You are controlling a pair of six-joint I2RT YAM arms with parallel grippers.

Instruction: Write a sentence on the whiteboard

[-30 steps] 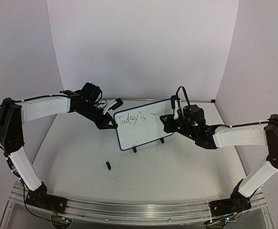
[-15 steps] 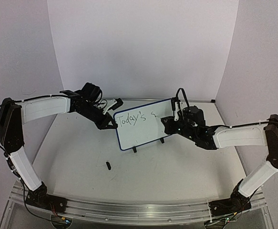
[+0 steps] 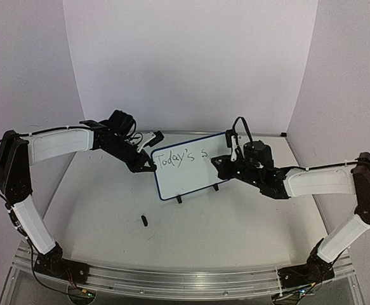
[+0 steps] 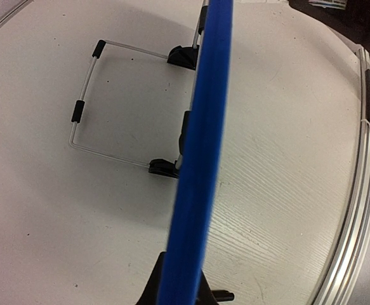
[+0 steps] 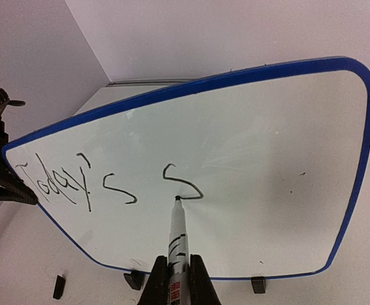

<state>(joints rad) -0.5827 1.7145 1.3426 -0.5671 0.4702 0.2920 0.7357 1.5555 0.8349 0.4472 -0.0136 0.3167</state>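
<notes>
The whiteboard (image 3: 191, 179) stands tilted on its wire stand (image 4: 86, 108) at mid-table, white with a blue rim (image 4: 200, 159). My left gripper (image 3: 150, 166) is shut on the board's left edge; in the left wrist view the rim runs between its jaws. The sentence (image 5: 58, 184) reads "Today's" in thin black marker, followed by a separate "S" (image 5: 183, 184). My right gripper (image 5: 177, 262) is shut on a white marker (image 5: 177, 232), whose tip touches the board at the lower end of that "S". In the top view the right gripper (image 3: 226, 162) sits at the board's right side.
A small black marker cap (image 3: 145, 220) lies on the table in front of the board. Black clip feet (image 5: 258, 284) hold the board's lower edge. White walls close in behind and on both sides. A metal rail (image 3: 185, 279) runs along the near edge.
The stroke right of "Today's" has grown from a small hook into a full "S". My right gripper shifted slightly left and down with the marker. The left arm has not moved.
</notes>
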